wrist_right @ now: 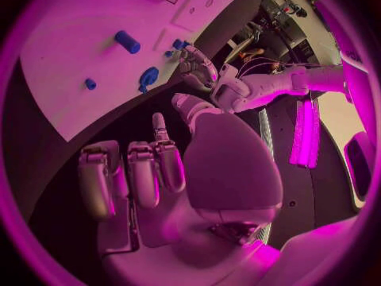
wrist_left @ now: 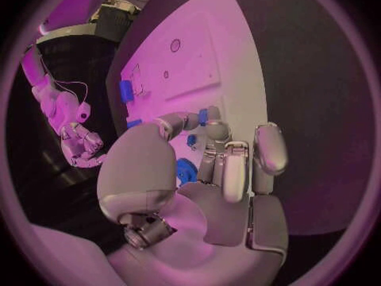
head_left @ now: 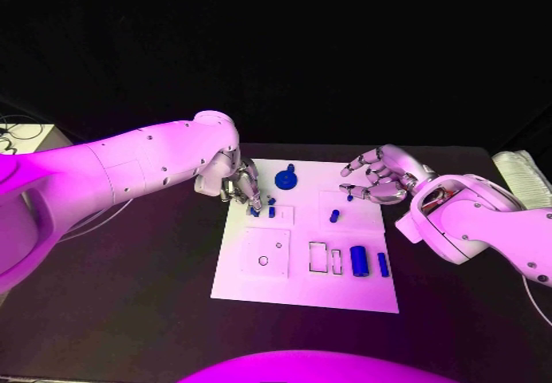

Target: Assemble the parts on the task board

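The white task board (head_left: 301, 291) lies mid-table. My left hand (head_left: 239, 186) reaches down over its far left part, and its thumb and a finger pinch a small blue part (wrist_left: 203, 116) just above the board, beside a short blue peg (head_left: 271, 211). A round blue part (head_left: 286, 177) lies at the far edge. Another short blue peg (head_left: 335, 215) stands near the middle. A blue cylinder (head_left: 360, 261) and a thin blue bar (head_left: 383, 264) lie at the near right. My right hand (head_left: 377, 179) hovers over the far right corner with fingers apart, holding nothing.
Empty rectangular slots (head_left: 319, 257) and a square recess with a small hole (head_left: 266, 254) mark the board's near half. A pale ribbed stack (head_left: 523, 177) sits at the table's right edge. Dark tabletop (head_left: 138, 271) surrounds the board.
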